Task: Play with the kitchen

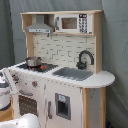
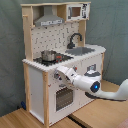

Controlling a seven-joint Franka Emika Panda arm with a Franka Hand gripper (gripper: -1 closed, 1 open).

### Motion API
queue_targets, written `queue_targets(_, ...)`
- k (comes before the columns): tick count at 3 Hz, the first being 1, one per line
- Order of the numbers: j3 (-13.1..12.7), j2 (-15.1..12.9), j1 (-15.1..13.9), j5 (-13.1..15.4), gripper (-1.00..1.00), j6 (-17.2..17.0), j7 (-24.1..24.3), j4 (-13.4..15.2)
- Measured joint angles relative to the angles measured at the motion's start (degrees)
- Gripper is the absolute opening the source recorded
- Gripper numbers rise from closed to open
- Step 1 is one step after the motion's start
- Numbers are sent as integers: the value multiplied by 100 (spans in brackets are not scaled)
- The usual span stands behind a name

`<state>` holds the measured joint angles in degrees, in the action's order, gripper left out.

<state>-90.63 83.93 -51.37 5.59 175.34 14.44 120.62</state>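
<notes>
The kitchen (image 1: 93,107) of light wood and white panels stands in the middle of both exterior views, kitchen (image 2: 35,90). A metal pot (image 2: 48,54) sits on its black stovetop (image 1: 42,67), beside the grey sink (image 1: 75,73) and black faucet (image 1: 86,57). The hood (image 1: 39,25) and microwave (image 1: 70,23) are up top. In the second exterior view my white arm reaches in from the right. My gripper (image 2: 62,72) is up against the knob panel just above the windowed oven door (image 2: 63,98). In the first exterior view it shows at the left edge, gripper (image 1: 11,81).
A grey curtain (image 2: 12,50) hangs behind the kitchen. The kitchen stands on a wooden surface (image 2: 30,118). A rounded white shape (image 1: 22,122) fills the bottom left of the first exterior view, with a white and grey object (image 1: 4,96) at the left edge.
</notes>
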Motion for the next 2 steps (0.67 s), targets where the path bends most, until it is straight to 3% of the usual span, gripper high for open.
queue_targets(1,-4,0,0,0,100,0,10,0)
queue_targets(2,-41,1,253,0,100,-192,441,7)
